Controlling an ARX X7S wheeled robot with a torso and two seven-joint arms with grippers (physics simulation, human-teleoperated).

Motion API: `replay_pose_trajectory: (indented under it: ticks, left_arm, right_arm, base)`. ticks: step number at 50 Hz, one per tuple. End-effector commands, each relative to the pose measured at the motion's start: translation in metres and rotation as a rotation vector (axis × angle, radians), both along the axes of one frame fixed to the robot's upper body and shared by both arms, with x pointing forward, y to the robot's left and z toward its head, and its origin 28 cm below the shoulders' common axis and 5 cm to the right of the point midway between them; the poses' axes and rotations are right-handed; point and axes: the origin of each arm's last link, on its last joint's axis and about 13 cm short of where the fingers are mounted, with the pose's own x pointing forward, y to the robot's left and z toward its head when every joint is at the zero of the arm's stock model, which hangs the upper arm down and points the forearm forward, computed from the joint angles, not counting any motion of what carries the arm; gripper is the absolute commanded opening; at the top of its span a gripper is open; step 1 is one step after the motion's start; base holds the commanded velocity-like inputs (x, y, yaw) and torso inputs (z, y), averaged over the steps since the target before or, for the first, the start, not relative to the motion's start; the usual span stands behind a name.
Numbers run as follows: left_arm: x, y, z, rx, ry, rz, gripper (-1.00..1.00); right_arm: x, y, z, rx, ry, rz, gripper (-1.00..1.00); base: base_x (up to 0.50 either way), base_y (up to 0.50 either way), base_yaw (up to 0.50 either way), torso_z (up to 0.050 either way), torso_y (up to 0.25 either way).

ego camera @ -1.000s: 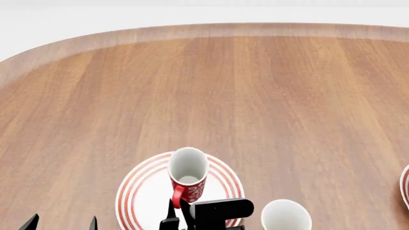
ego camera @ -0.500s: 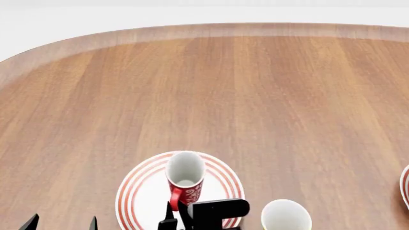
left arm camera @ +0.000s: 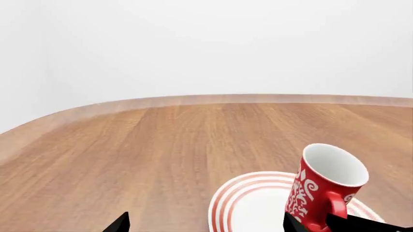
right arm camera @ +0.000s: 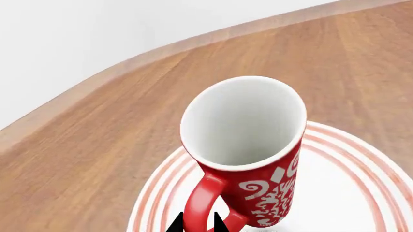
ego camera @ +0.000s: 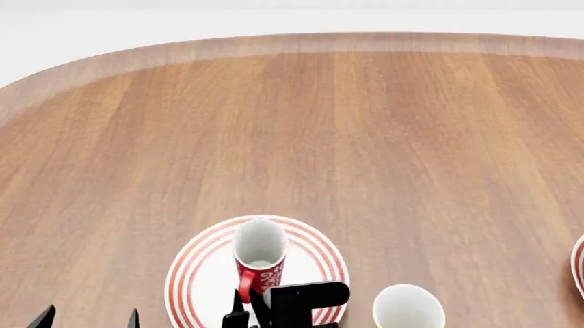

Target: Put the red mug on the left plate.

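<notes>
Now, red mug (ego camera: 258,258): stands over the left plate, tilted, its white inside open to the head view, its red loop handle turned to the near side; in the right wrist view the mug (right arm camera: 248,151) fills the middle, white scroll pattern on its wall.
Left plate (ego camera: 196,273): round, white, thin red rings at the rim, at the near edge of the desk, left of centre; the mug's base is over its white middle, but whether base and plate touch cannot be told.
Right gripper (ego camera: 248,311): black, at the near edge of the head view, just near of the mug; its two thin fingertips (right arm camera: 175,223) are close together on either side of the mug's handle, clamped on it.
Left gripper (ego camera: 87,318): only two black tips show at the near left corner, well apart from each other, holding nothing, left of the plate.
Yellow mug (ego camera: 408,308): near edge, right of the plate, apart from it, pale inside showing.
Second plate (ego camera: 578,266): only a sliver of its ringed rim at the far right edge.
Desk (ego camera: 365,137): brown wood grain, rounded far edge.
</notes>
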Motion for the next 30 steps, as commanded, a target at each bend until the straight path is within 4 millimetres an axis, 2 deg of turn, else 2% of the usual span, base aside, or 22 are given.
replay_pose_trajectory:
  ticks: [1, 30]
  left_arm:
    - [0.0003, 0.0002, -0.0002, -0.001, 0.002, 0.000, 1.00]
    - [-0.0001, 0.0001, 0.0000, -0.001, 0.001, -0.001, 1.00]
  right_arm:
    - [0.0047, -0.0016, 0.0009, -0.014, -0.004, -0.002, -1.00]
    - [0.0062, -0.0021, 0.0008, -0.025, 0.007, 0.003, -1.00]
  base:
    - [0.00, 0.00, 0.00, 0.000, 0.000]
    - [0.00, 0.00, 0.00, 0.000, 0.000]
